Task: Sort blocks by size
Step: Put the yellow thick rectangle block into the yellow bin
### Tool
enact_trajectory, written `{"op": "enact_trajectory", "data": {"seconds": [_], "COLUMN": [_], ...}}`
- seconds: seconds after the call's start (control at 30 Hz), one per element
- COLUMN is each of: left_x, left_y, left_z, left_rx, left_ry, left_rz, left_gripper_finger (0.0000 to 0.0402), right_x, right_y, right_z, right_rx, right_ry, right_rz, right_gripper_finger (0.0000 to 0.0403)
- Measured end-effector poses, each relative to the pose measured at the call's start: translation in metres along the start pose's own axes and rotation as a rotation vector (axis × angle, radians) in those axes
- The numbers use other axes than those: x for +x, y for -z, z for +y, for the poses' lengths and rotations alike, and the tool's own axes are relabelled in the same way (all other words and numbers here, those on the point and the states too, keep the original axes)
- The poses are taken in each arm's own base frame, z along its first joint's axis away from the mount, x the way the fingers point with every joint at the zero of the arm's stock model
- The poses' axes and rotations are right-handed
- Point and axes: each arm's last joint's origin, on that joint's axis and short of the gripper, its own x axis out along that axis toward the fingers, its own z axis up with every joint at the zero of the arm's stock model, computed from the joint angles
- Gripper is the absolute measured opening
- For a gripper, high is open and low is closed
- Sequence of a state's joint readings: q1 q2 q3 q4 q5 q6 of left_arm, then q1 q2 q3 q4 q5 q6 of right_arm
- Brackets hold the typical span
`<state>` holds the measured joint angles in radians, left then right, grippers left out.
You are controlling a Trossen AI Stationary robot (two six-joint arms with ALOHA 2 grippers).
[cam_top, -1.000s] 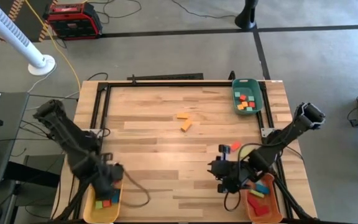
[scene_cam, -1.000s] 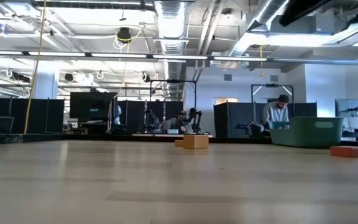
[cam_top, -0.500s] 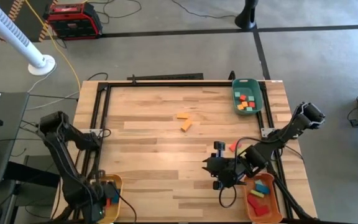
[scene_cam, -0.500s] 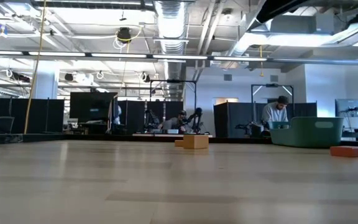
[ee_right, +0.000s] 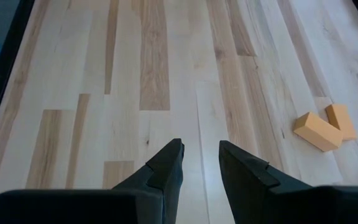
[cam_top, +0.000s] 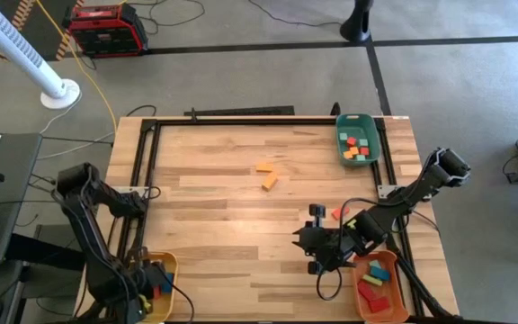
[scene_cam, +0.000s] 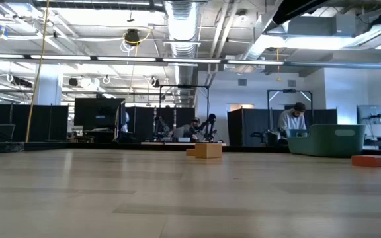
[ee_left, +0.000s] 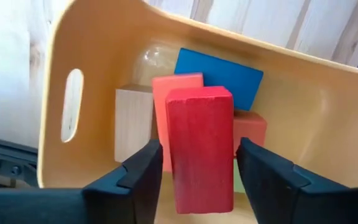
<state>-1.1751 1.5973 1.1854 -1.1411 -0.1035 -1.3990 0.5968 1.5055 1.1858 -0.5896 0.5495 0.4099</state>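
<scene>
Red block (ee_left: 202, 146) just let go over yellow tray (ee_left: 61, 74) | my left hand (ee_left: 199, 163) parting, holding nothing | right hand (ee_right: 199, 163) slightly open, empty, turned toward orange blocks (ee_right: 324, 127) on tabletop (ee_right: 123, 81)

The robot is 2 dark, nearly black arms built of slim tubular links joined by chunkier rounded joint housings. Black cables loop loosely off both arms. The left arm's black 2-finger tool (ee_left: 197, 171) has matte, angular fingers (ee_left: 143, 171) with flat inner faces and stepped outer edges. The right arm's black 2-finger tool (ee_right: 201, 168) has matching tapered, faceted fingers (ee_right: 166, 169).
</scene>
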Motion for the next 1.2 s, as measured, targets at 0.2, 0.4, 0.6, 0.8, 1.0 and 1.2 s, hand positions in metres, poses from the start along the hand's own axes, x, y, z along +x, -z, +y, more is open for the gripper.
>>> {"op": "enact_trajectory", "data": {"seconds": [0.2,0.4,0.6,0.8,1.0,1.2], "left_x": [-0.013,-0.038,-0.062,-0.069,-0.059,-0.032], "left_y": [-0.002,-0.006,-0.026,-0.075,-0.137,-0.191], "left_z": [0.009,0.028,0.057,0.087,0.118,0.152], "left_rx": [0.020,0.013,0.069,0.049,-0.005,0.000], "left_ry": [0.012,0.061,-0.007,-0.270,-0.451,-0.376], "left_rz": [-0.064,-0.167,-0.476,-0.722,-0.791,-0.841], "left_gripper_finger": [0.0225,0.0240,0.0242,0.0242,0.0242,0.0242], "right_x": [0.000,0.000,0.004,0.013,0.016,0.014], "right_y": [0.000,0.000,0.003,0.018,0.038,0.056], "right_z": [0.000,0.000,0.000,0.000,0.008,0.021], "right_rx": [0.000,0.000,0.004,0.056,0.129,0.181], "right_ry": [0.000,0.000,0.005,0.017,0.006,-0.026], "right_rz": [0.000,0.001,0.004,0.032,0.054,0.057], "right_gripper_finger": [0.0136,0.0136,0.0136,0.0136,0.0136,0.0136]}}
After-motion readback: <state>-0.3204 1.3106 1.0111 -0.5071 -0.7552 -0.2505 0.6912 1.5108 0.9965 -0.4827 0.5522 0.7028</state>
